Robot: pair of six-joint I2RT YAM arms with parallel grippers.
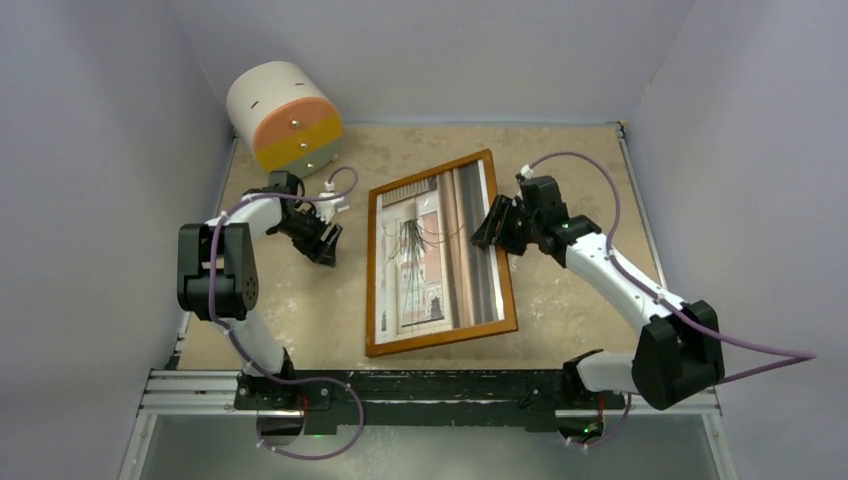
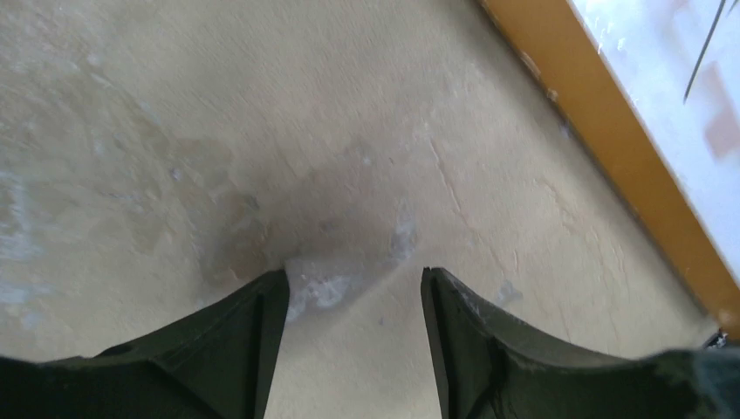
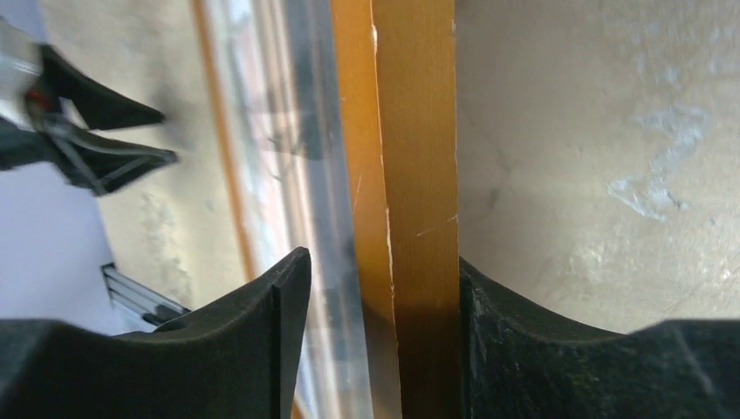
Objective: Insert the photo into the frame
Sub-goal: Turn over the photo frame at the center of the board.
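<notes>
The orange-brown frame (image 1: 441, 338) is tilted, its right side raised well off the table. The photo (image 1: 425, 255) of a spiky plant by curtains shows inside it, behind the glass. My right gripper (image 1: 492, 228) is at the frame's right bar. In the right wrist view it (image 3: 384, 262) is open and straddles that bar (image 3: 419, 131): the outer finger rests against the bar's outside, while the inner one hangs over the glass with a gap. My left gripper (image 1: 325, 242) hovers over bare table left of the frame, open and empty (image 2: 353, 275). The frame's left bar (image 2: 602, 131) lies off to its right.
A white cylinder with an orange and yellow face (image 1: 283, 115) lies at the back left corner. Pale walls close in the table on three sides. The metal rail (image 1: 430, 390) with both arm bases runs along the near edge.
</notes>
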